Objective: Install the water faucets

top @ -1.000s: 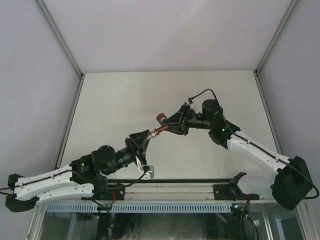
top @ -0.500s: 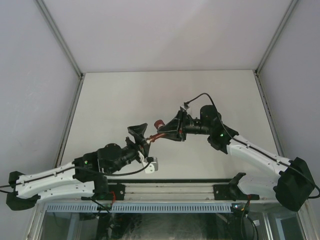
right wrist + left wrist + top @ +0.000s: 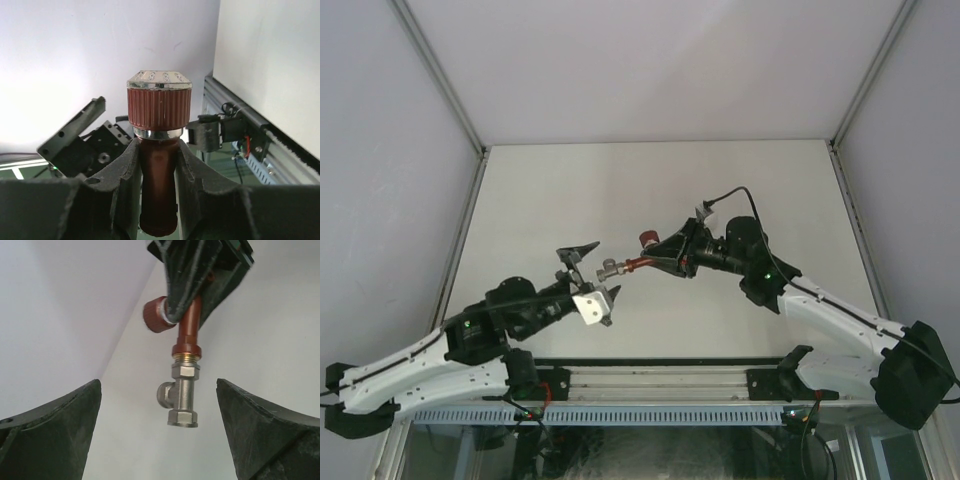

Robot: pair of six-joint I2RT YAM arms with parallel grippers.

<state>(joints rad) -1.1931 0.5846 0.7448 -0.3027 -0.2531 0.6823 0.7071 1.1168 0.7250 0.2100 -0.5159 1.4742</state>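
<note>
While the right gripper (image 3: 658, 260) is clamped on the dark red-brown tap body (image 3: 190, 322), with a jaw pressed against each side of the stem, the left gripper (image 3: 157, 385) stands wide apart and holds nothing. Its two dark fingers (image 3: 60, 430) frame the left wrist view with clear space between them.

From the right gripper's fingertips the stem pokes out toward the left gripper. It ends in a collar and a narrow band of brass thread (image 3: 186, 358). Joined in line with that thread is the grey-silver metal fitting (image 3: 184, 395), which has a hex nut at each end and a short stub on one side.

This fitting sits straight ahead of the left gripper, centred on the gap between its fingers and touching neither. Whether its free end reaches in between the tips or stops just short cannot be told.

At the edge of the right gripper's fingers, the ribbed knob (image 3: 158, 102) with its silver cap juts out from the stem. Beyond both grippers lies the pale desk (image 3: 540, 200).
</note>
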